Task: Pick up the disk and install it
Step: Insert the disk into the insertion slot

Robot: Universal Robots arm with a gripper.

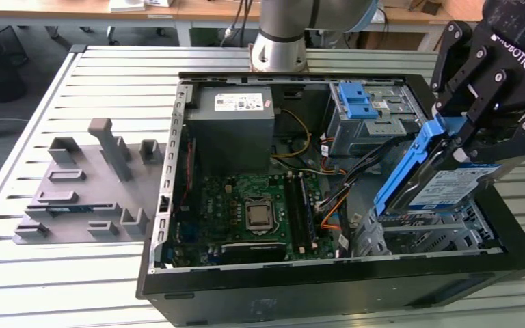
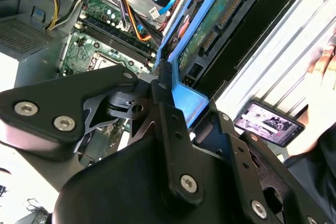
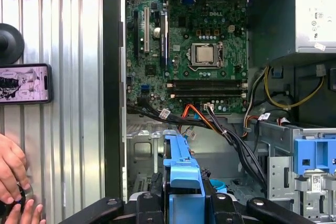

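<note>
pincer (image 1: 470,137): clamped on the disk's blue carrier frame, at the right edge of the exterior view.
disk (image 1: 450,188): held tilted, label outward, above the drive cage (image 1: 426,239) in the lower right of the open computer case (image 1: 335,290); its lower end seems to reach the cage, but contact is unclear.
motherboard (image 1: 253,212): centre of the case.
grey fixture (image 1: 85,184): on the slatted surface (image 1: 52,287), left of the case.
hand (image 3: 10,169): near a phone (image 3: 23,83).
</note>
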